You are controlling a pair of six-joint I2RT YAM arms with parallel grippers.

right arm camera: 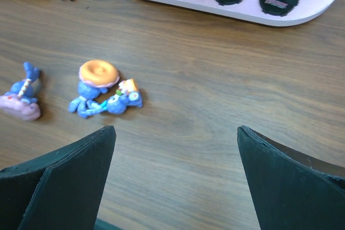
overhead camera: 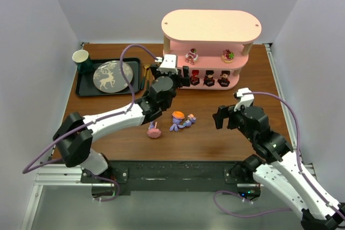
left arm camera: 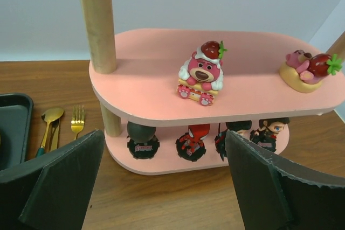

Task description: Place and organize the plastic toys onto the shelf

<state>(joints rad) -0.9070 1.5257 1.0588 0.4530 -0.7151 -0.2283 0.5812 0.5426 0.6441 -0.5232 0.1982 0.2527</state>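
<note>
Plastic toys (overhead camera: 182, 120) left to shelve: three purple-blue bunnies sit mid-bench, toward the near edge. The one on a pink base (right arm camera: 21, 99) stands apart. The orange-capped one (right arm camera: 97, 79) is right up against the one lying down (right arm camera: 123, 102).

The left jaws are spread wide and empty up by the left end of the shelf (overhead camera: 210, 25). The right jaws, also spread and empty, hover just right of the bunnies.

I'd grab the loner first and pinch across the body, not the ears, so the pair doesn't get knocked.

The shelf sits at the far edge. Its bottom tier holds four dark figures (left arm camera: 192, 141), the middle has two pink bears (left arm camera: 200, 74), and the top has nothing on it. The black tray (overhead camera: 83, 89) in the far-left corner carries a plate (overhead camera: 110, 75) and a green cup (overhead camera: 81, 57).
</note>
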